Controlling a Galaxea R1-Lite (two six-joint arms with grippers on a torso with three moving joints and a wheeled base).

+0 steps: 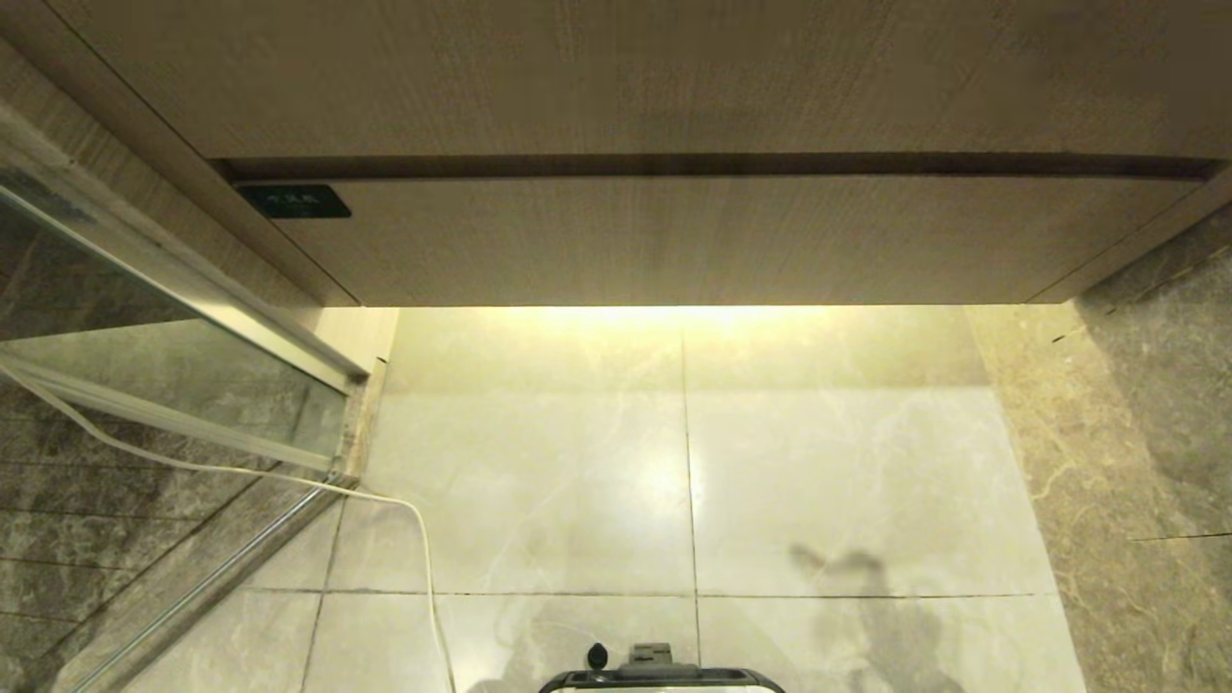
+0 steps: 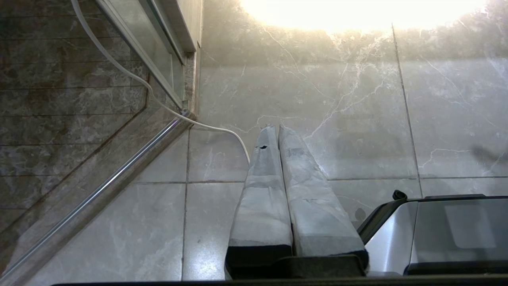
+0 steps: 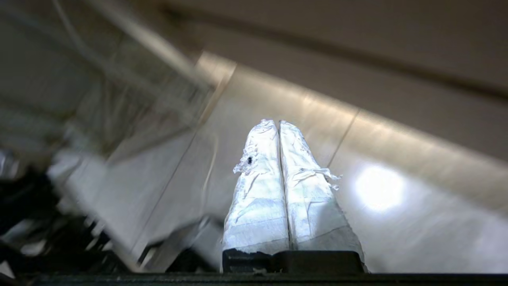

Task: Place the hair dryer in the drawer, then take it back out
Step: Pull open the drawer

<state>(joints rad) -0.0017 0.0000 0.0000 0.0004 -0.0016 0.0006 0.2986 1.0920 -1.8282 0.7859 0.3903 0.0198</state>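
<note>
Across the upper middle of the head view, the drawer sits shut under a taller wood panel; no hair dryer shows anywhere. Both the right gripper and the left gripper are pressed closed, empty, over floor tiles. Opening comes first, probably: the right gripper should part its fingers and hook the handleless front's top edge squarely, then pull straight out.
</note>
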